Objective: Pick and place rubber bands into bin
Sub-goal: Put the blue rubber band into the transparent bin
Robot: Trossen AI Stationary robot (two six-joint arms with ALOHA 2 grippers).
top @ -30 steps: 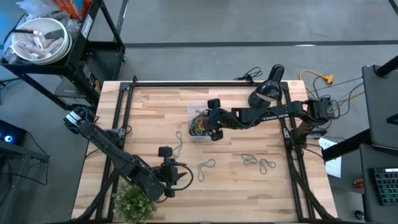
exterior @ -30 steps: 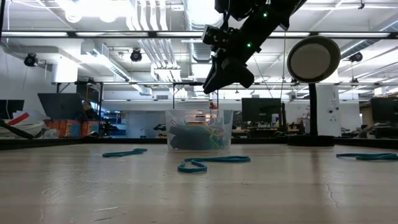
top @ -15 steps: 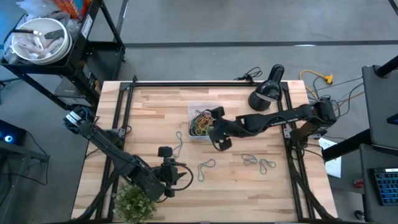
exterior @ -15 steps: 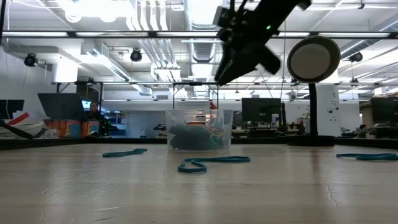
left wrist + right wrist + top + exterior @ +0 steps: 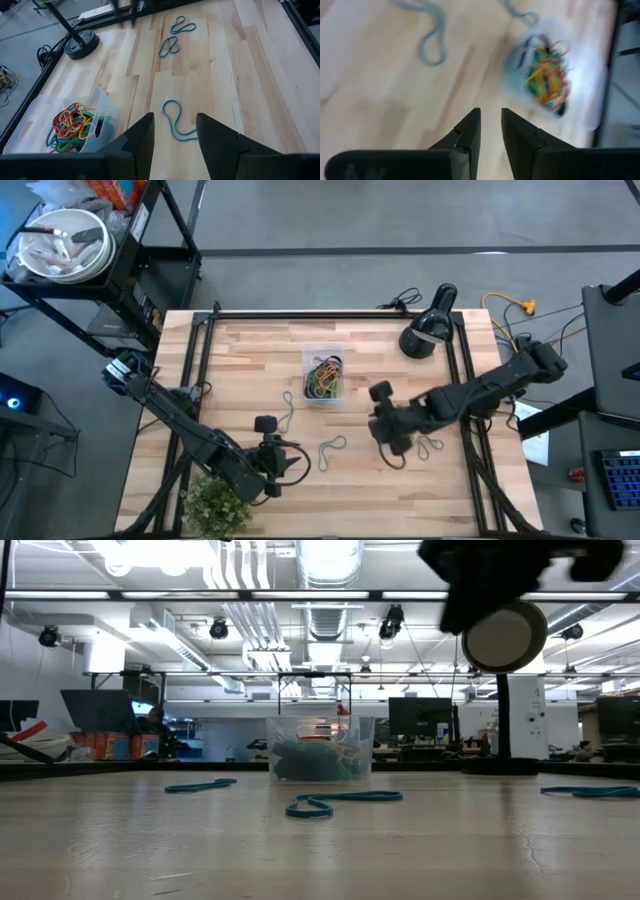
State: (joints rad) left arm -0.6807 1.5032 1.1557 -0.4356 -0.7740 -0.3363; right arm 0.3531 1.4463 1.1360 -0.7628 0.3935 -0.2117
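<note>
Right gripper [image 5: 392,442]: hangs over the table's right-centre, just beside the loose bands; fingers [image 5: 470,131] stand a narrow gap apart, nothing between them, so empty.
Left gripper [image 5: 268,442]: parked near the front-left of the table, fingers [image 5: 142,140] spread, empty, pointing at one teal loop.
Rubber bands [image 5: 416,440]: two or three greyish-teal loops lie flat on the wood right of centre, close together, maybe touching; another loop [image 5: 333,447] sits near the front centre, another [image 5: 287,410] just in front-left of the bin; a bright tangle is already inside the bin.
Bin [image 5: 324,376]: clear tub, upright, table centre toward the back, well apart from the right gripper.
Table [image 5: 250,350]: pale wood planks, black frame.
Other: black lamp [image 5: 428,326] at back right, small plant [image 5: 216,505] at the front-left corner.
Step (judgement): right arm going for the next band in the right cluster.
Risk: bands are thin and flat, so fingers may close above one and come up empty.
Risk: clustered loops may snag, lifting two; one could drop short of the bin.
Risk: narrow finger gap may push a band aside rather than straddle it.
</note>
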